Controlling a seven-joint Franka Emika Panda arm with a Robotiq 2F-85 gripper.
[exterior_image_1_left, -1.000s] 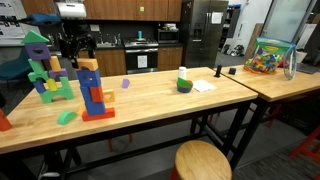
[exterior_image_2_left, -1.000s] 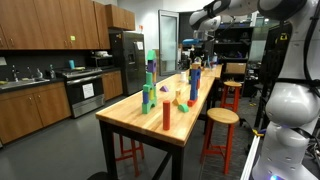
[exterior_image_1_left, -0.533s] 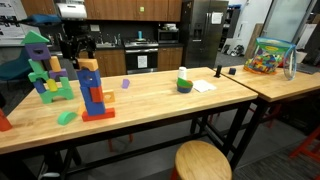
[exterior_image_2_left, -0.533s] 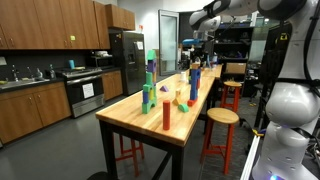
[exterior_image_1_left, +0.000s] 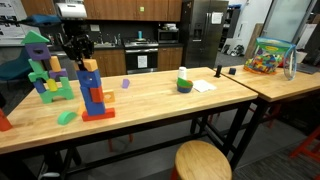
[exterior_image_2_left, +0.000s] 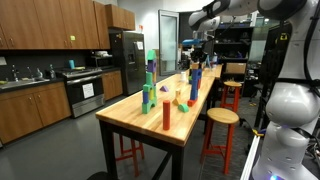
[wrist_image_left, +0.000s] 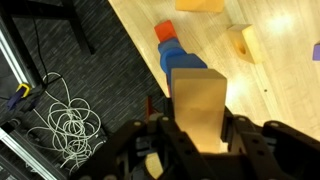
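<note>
Tan block (wrist_image_left: 197, 100) atop blue stack (wrist_image_left: 178, 58), pinched inside end effector (wrist_image_left: 197, 138)

a tan wooden block (wrist_image_left: 197, 105) (plain-faced, flat) lies on top of the blue-and-red block tower (exterior_image_1_left: 94, 97).

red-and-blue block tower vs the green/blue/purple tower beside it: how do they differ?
Build: the red-and-blue tower is one slim column; the green-blue-purple tower is wider, with blocks jutting sideways.
Top: the red-and-blue tower ends in a tan block; the green-blue-purple tower in a green piece.
Contact: the hand is shut on that tan block; the green-blue-purple tower stands untouched.
Both stand upright on the wooden table.
</note>
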